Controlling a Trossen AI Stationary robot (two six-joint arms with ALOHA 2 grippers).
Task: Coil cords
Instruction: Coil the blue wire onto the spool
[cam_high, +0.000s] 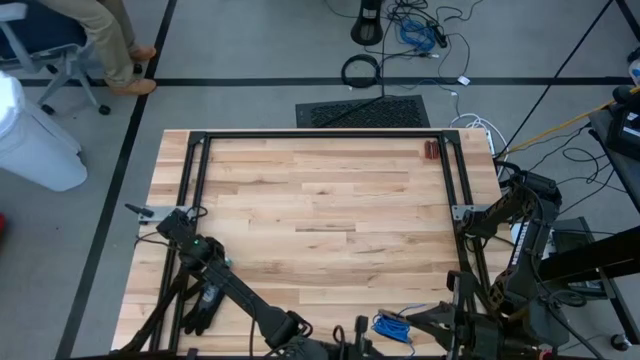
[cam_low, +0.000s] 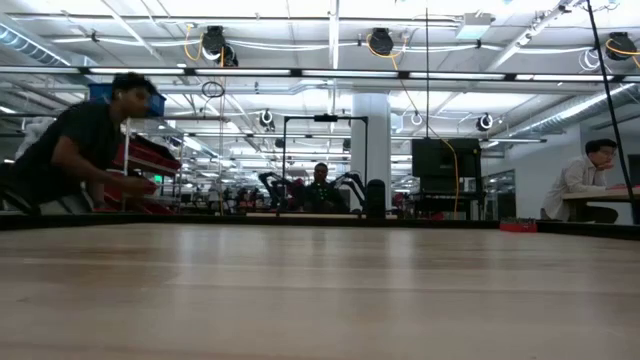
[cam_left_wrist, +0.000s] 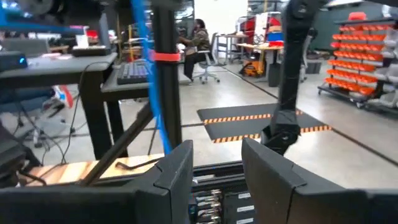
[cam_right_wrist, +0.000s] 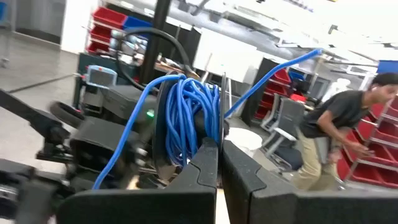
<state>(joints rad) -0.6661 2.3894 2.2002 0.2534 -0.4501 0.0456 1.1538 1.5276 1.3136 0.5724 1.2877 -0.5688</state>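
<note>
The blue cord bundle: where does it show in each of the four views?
High view: blue cord bundle at the table's near edge, right of centre, by the right gripper.
Low view: not in it.
Left wrist view: one blue strand runs along a black post; no bundle.
Right wrist view: centre, just beyond the shut fingers.
Shared landmark: the wooden table.
</note>
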